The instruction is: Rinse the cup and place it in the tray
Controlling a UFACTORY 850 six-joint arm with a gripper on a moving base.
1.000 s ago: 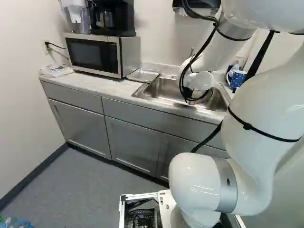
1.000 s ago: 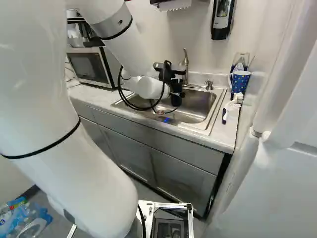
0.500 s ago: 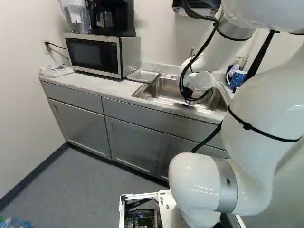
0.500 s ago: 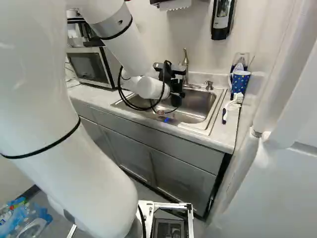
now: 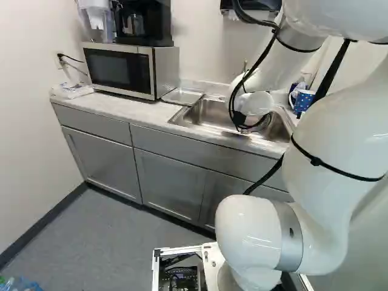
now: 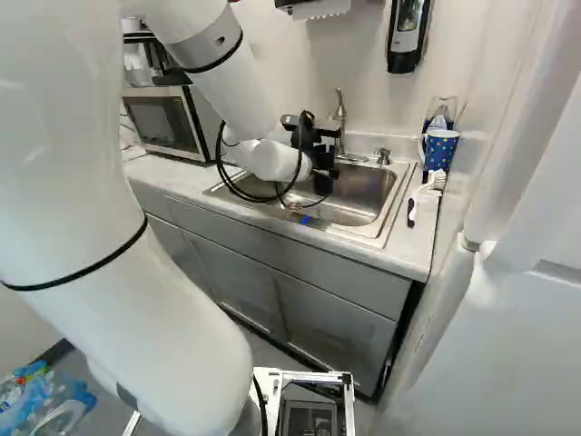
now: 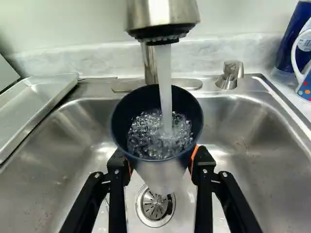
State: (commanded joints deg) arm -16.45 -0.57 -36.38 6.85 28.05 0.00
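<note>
Our gripper (image 7: 163, 167) holds the cup (image 7: 156, 133) upright beneath the faucet (image 7: 163, 17), presumably to rinse its inside; tray (image 7: 36, 104) lies left of it.

The sink (image 7: 243, 126) is of smooth, shiny metal, and the faucet (image 7: 163, 12) is metal with soft gloss. The tray (image 5: 182, 96), at upper middle of the left base view, looks also metallic. The cup (image 7: 138, 104) has smooth inner wall.
</note>
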